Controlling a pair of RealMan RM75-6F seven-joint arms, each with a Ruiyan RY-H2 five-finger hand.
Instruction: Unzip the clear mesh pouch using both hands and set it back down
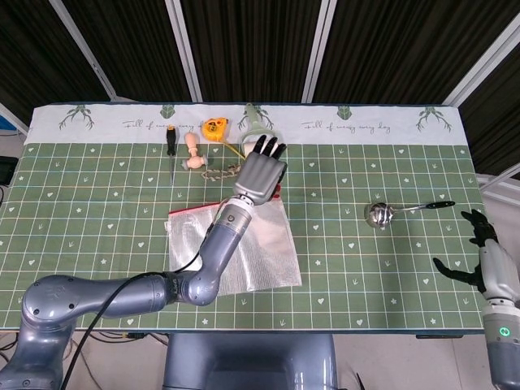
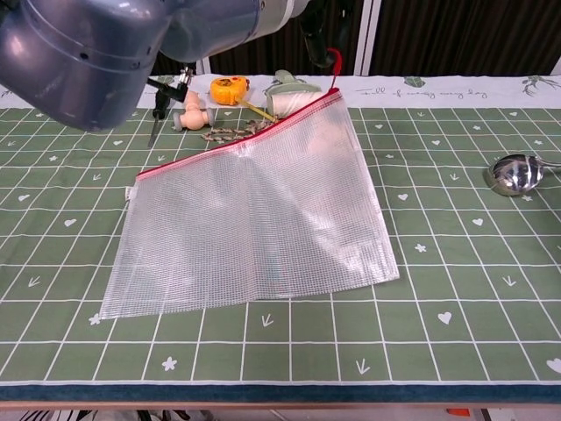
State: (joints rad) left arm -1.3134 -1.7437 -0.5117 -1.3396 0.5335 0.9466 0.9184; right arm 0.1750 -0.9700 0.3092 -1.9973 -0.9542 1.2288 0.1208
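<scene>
My left hand (image 1: 260, 175) pinches the red zipper pull (image 2: 336, 61) of the clear mesh pouch (image 1: 260, 244) and holds that corner up off the table. The pouch (image 2: 263, 210) hangs tilted, its red zipper edge (image 2: 237, 140) sloping down to the left, and its lower part lies on the green cloth. In the chest view the left hand (image 2: 302, 17) is at the top edge, mostly cut off. My right hand (image 1: 479, 260) hovers at the table's right edge, far from the pouch, fingers apart and holding nothing.
A metal spoon (image 1: 386, 213) lies on the right. Along the back stand a yellow tape measure (image 1: 214, 128), a black screwdriver (image 1: 171, 140), a wooden peg (image 1: 192, 152), a roll of white string (image 2: 294, 92) and a braided cord (image 2: 230, 132).
</scene>
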